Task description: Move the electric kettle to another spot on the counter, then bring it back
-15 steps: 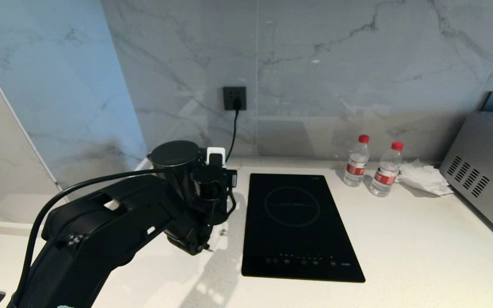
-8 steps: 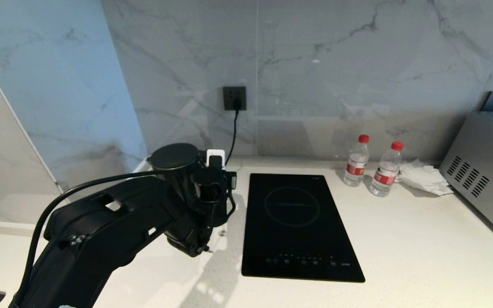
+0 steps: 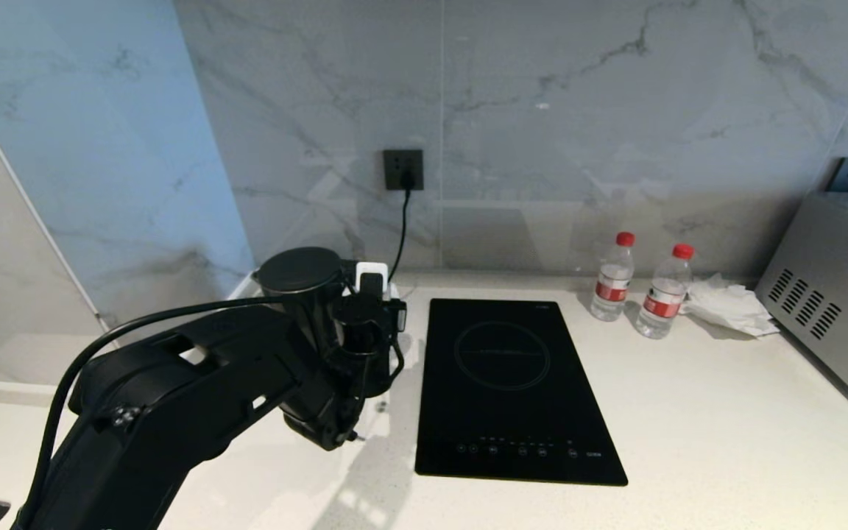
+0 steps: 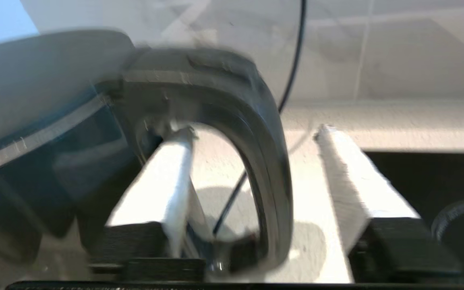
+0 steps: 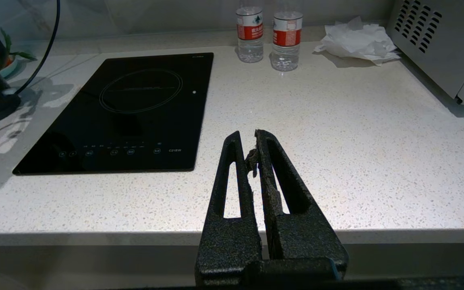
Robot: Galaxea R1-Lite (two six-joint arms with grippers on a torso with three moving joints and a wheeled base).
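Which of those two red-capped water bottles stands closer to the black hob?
The left water bottle, farther from the crumpled tissue, stands closer to the induction hob; the other bottle sits beside the tissue.

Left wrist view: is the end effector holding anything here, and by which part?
Nothing is gripped. The left end effector stands open astride the electric kettle handle, with a gap on the outer side. The right end effector is shut and empty.

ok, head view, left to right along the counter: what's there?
Left arm → electric kettle with the left gripper at its handle → induction hob → two red-capped water bottles → crumpled white tissue → silver oven.
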